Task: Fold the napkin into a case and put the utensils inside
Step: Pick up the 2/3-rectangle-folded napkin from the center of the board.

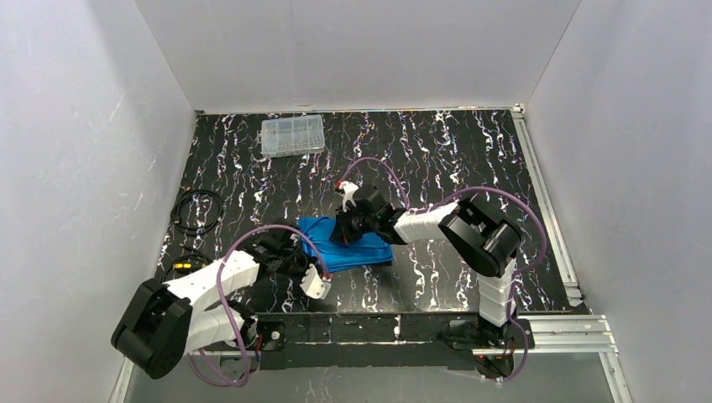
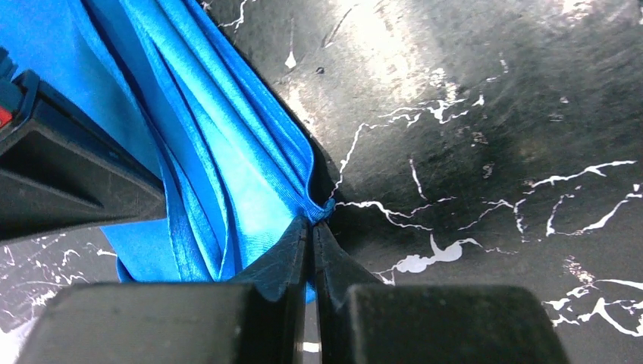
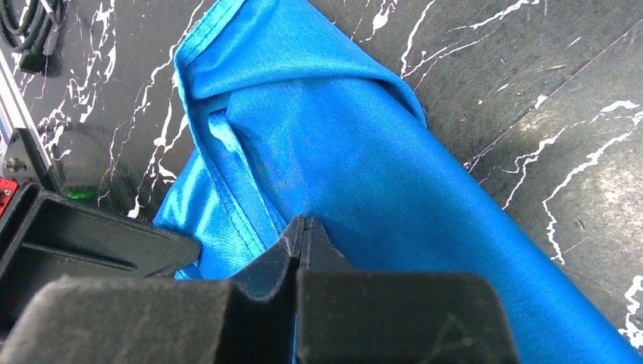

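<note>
The bright blue napkin (image 1: 357, 250) lies folded into several layers on the black marbled table, between the two arms. My left gripper (image 2: 312, 224) is at the cloth's left edge (image 1: 301, 252), and its jaws are shut on a bunched corner of the napkin (image 2: 227, 167). My right gripper (image 3: 303, 221) reaches in from the right (image 1: 346, 235). Its jaws are shut, with the tips resting on top of the napkin (image 3: 364, 152) beside a hemmed fold. No utensils show in any view.
A clear plastic compartment box (image 1: 292, 135) stands at the back of the table. Coiled black cables (image 1: 197, 210) lie at the left edge. White walls enclose the table on three sides, and a metal rail (image 1: 546, 210) runs along the right.
</note>
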Robot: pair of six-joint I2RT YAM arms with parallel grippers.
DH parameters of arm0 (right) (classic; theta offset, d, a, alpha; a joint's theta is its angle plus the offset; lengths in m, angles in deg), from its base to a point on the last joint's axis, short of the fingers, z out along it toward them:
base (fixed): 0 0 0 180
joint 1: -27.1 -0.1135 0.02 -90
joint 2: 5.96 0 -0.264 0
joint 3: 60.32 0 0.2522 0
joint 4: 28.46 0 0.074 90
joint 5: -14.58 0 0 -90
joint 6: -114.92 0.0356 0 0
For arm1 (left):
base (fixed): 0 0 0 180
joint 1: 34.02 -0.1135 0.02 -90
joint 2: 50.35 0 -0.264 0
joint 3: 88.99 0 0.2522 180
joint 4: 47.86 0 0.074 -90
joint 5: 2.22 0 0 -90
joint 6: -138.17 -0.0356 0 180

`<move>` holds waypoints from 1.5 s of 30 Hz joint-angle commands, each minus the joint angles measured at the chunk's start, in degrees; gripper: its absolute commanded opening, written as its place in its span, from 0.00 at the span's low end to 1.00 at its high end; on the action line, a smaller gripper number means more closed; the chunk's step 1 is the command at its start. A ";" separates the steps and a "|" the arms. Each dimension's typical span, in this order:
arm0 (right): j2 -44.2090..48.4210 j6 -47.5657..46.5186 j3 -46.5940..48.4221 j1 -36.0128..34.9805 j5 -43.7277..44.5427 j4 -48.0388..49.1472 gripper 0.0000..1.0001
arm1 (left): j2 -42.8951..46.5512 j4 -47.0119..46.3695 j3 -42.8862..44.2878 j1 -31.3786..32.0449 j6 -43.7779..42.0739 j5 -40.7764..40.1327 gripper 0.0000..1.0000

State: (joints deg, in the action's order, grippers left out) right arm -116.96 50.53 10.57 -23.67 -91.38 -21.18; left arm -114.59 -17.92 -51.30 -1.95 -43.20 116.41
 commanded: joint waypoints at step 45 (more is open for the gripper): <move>13.36 -36.88 -30.36 -3.77 -9.58 51.34 0.72 | -10.59 12.47 17.38 -1.83 19.70 6.51 0.00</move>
State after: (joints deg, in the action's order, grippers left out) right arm -105.00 19.32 -19.07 -26.36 -102.29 25.81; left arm -124.67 -8.28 -36.75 -2.73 -24.97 119.82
